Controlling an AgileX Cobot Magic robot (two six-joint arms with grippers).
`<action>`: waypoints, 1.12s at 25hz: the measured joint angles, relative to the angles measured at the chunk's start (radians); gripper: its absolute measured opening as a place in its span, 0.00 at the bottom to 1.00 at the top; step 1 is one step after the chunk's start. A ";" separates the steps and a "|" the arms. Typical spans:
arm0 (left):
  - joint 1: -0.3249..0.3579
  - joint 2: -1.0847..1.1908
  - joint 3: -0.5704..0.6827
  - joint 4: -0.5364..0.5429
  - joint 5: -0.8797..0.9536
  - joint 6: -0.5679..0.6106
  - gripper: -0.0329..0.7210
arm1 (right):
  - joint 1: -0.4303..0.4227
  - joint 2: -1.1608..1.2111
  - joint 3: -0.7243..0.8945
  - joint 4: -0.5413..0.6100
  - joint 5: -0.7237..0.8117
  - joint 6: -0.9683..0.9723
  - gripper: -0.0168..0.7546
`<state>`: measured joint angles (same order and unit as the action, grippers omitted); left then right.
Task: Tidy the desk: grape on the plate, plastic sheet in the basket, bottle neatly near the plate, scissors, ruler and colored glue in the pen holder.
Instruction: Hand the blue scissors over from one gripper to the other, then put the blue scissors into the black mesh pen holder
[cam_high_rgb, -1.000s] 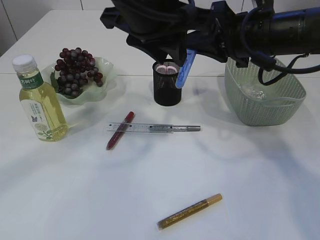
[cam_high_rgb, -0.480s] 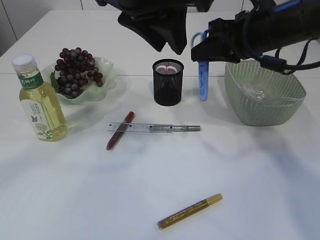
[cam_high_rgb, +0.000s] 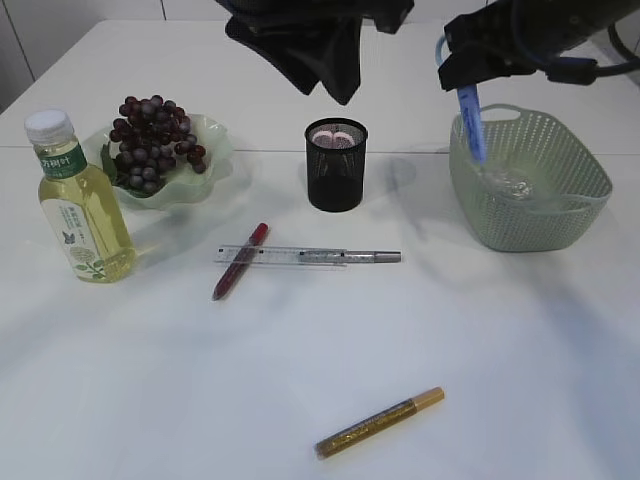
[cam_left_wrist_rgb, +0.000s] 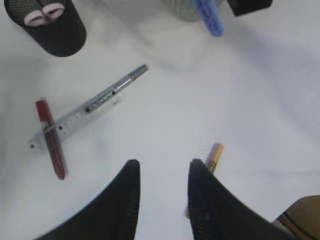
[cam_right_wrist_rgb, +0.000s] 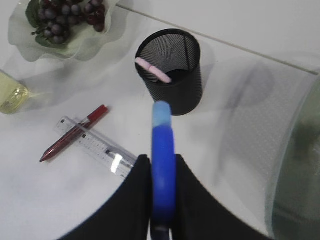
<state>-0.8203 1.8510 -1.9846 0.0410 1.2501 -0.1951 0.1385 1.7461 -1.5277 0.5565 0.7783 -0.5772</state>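
Right gripper, clamped on the blue scissors, has moved from beside the pen holder to above the basket, right of the holder. Left gripper, jaws apart and empty, hangs above and in front of the holder. Ruler, red glue pen and gold glue pen lie unmoved before the holder; grapes on the plate, bottle left of it.

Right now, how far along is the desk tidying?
Done: grapes on the plate, bottle beside it, clear sheet in the basket, pink-handled scissors in the pen holder. In hand: the right tool grips a blue stick near the basket. Left: ruler, red pen, silver pen, gold pen.
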 joint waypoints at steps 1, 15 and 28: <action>0.000 0.000 0.000 0.011 0.000 0.000 0.36 | 0.000 0.008 -0.024 -0.022 0.005 0.032 0.15; 0.000 0.000 0.000 0.219 0.002 0.006 0.36 | 0.144 0.218 -0.306 -0.088 -0.209 0.056 0.15; 0.000 -0.001 0.000 0.331 0.002 0.008 0.36 | 0.186 0.411 -0.306 -0.017 -0.694 0.040 0.15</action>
<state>-0.8203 1.8504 -1.9846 0.3724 1.2517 -0.1867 0.3248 2.1572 -1.8335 0.5396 0.0847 -0.5377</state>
